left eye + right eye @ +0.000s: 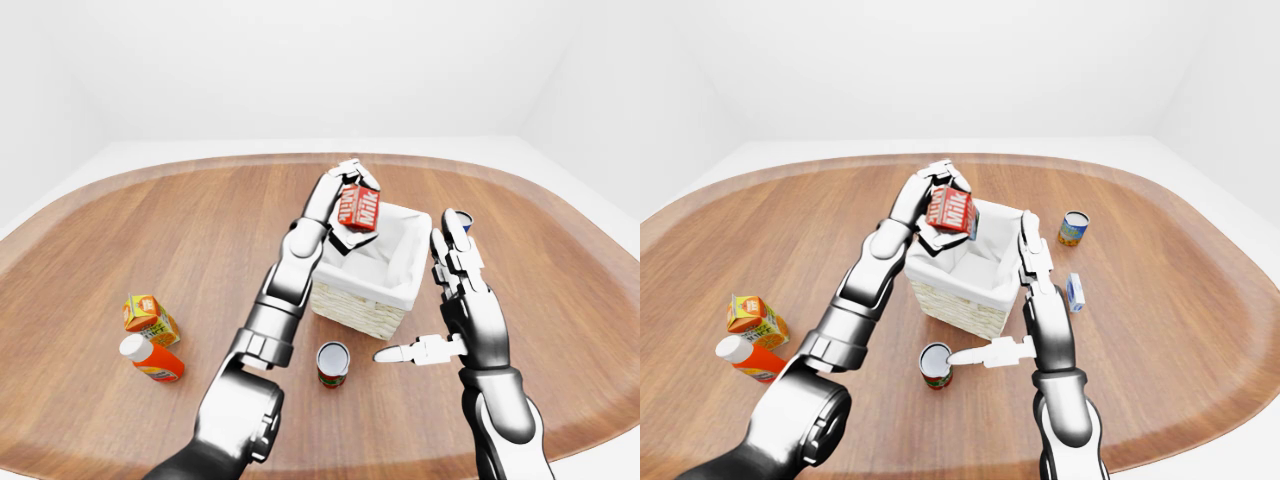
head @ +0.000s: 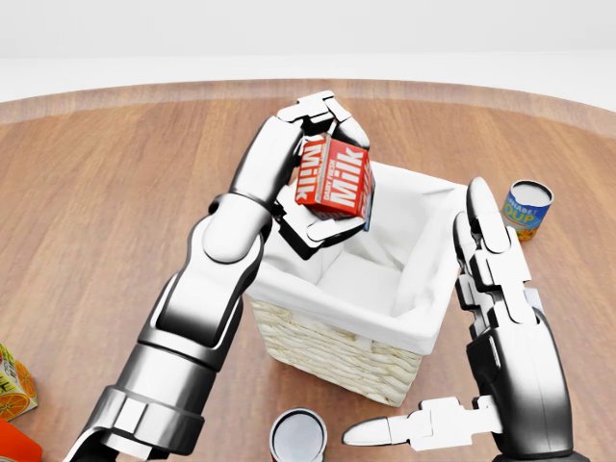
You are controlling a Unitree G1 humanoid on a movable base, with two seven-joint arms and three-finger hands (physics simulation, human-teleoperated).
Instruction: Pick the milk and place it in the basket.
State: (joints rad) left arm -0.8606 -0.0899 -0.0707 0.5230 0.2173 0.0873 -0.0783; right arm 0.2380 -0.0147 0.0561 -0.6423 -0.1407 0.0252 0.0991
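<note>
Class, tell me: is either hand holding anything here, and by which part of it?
The left hand grips the milk carton by its top and bottom, over the basket. The right hand is open and holds nothing.

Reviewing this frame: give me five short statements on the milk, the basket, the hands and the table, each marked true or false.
1. The left hand grips the red milk carton. True.
2. The carton rests on the floor of the white-lined wicker basket. False: it is held above the basket's upper-left rim.
3. The right hand holds a can. False: it is open, empty, right of the basket.
4. An orange juice carton sits far left on the wooden table. True.
5. The basket lies tipped over. False: it stands upright.
</note>
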